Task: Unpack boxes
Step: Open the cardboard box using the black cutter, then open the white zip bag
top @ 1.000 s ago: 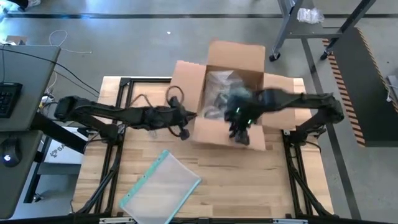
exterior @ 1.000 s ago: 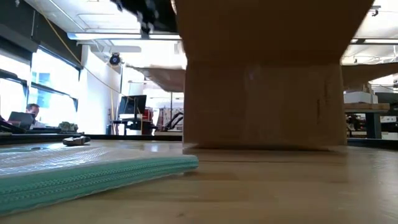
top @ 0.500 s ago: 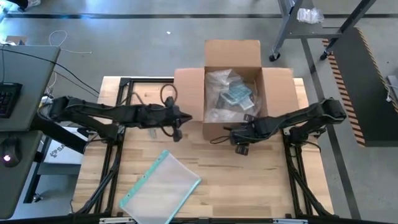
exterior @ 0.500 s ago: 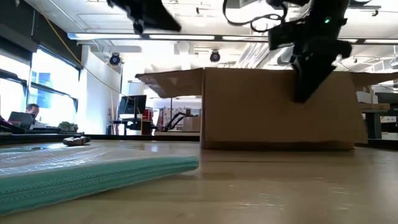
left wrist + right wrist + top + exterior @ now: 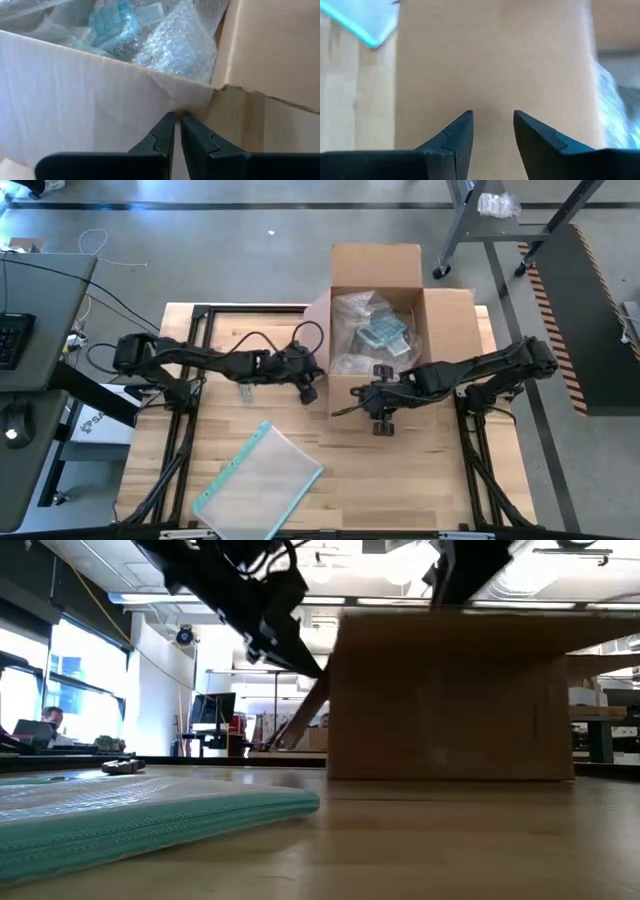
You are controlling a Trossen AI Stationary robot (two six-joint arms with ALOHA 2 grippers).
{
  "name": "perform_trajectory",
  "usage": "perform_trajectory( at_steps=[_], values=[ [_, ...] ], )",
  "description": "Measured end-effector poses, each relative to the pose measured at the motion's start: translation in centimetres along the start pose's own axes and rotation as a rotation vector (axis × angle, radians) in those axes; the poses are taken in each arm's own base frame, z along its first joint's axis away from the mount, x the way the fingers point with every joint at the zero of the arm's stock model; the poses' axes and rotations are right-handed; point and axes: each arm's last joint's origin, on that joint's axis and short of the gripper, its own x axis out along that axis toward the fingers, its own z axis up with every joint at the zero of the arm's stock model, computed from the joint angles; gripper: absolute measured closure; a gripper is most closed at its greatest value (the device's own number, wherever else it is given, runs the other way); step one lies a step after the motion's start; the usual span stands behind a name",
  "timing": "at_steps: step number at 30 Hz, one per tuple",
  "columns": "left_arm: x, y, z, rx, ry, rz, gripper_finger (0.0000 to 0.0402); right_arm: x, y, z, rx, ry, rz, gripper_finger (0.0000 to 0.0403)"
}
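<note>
The brown cardboard box (image 5: 375,270) stands open at the table's far middle, with bubble wrap (image 5: 368,330) inside. Its left flap (image 5: 318,330) slants down and outward (image 5: 305,710). My left gripper (image 5: 316,387) is shut at that flap, beside the box's near left corner. My right gripper (image 5: 356,395) is open, its fingers (image 5: 457,132) pointing steeply down over a broad cardboard face (image 5: 492,60) at the box's near side. I cannot tell whether they touch it. My left gripper presses its shut fingertips (image 5: 167,125) against the left flap's face (image 5: 150,95), close to the corner where the flap meets the box's near side. The fingers come slanting down from the table's left. The flap tilts downward from its hinge edge.
A flat clear pouch with a teal edge (image 5: 260,475) lies on the near left of the table, also in the low view (image 5: 130,820). Bare wood lies between it and the box. A desk with a keyboard stands beyond the table's left edge.
My right gripper has come out of the box toward the table's near edge and sunk, tipping further downward. My left gripper has moved right toward the box and down. The left flap, level half a second ago, now slants down.
</note>
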Motion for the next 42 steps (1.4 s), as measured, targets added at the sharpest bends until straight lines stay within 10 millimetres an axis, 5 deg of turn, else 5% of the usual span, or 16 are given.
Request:
perform_trajectory(
  at_steps=[4, 8, 14, 20, 25, 31, 38, 42],
  values=[
    [-0.8, 1.2, 0.4, -0.013, 0.001, 0.004, 0.0388, 2.1, -1.4, -1.7, 0.026, 0.066, -0.161, 0.0275],
    [-4.9, 1.4, 2.1, -0.015, -0.054, -0.029, 0.0388, 2.5, -1.8, -2.0, 0.06, 0.051, -0.295, 0.0275],
    [-12.8, -0.4, 2.0, -0.057, -0.026, -0.178, 0.0395, 0.6, -0.1, 1.5, 0.007, -0.217, -0.187, 0.0275],
    [-17.3, -2.8, -2.1, -0.264, 0.287, -0.26, 0.0401, -0.1, 1.4, 4.3, -0.084, -0.499, -0.123, 0.0275],
    [-18.8, -6.2, -5.9, -0.286, 0.522, -0.314, 0.0401, 1.3, 2.0, 5.1, -0.112, -0.534, -0.068, 0.0275],
    [-19.6, -13.4, -9.7, -0.019, 0.638, -0.542, 0.0402, 4.0, 3.1, 4.7, -0.077, -0.431, -0.027, 0.0275],
    [-18.6, -22.2, -15.3, 0.045, 0.74, -0.872, 0.0397, 5.4, 5.1, 4.2, -0.083, -0.378, 0.071, 0.0275],
    [-17.2, -24.5, -18.3, 0.024, 0.813, -0.876, 0.0384, 5.2, 6.0, 4.0, -0.084, -0.379, 0.091, 0.0275]
  ],
)
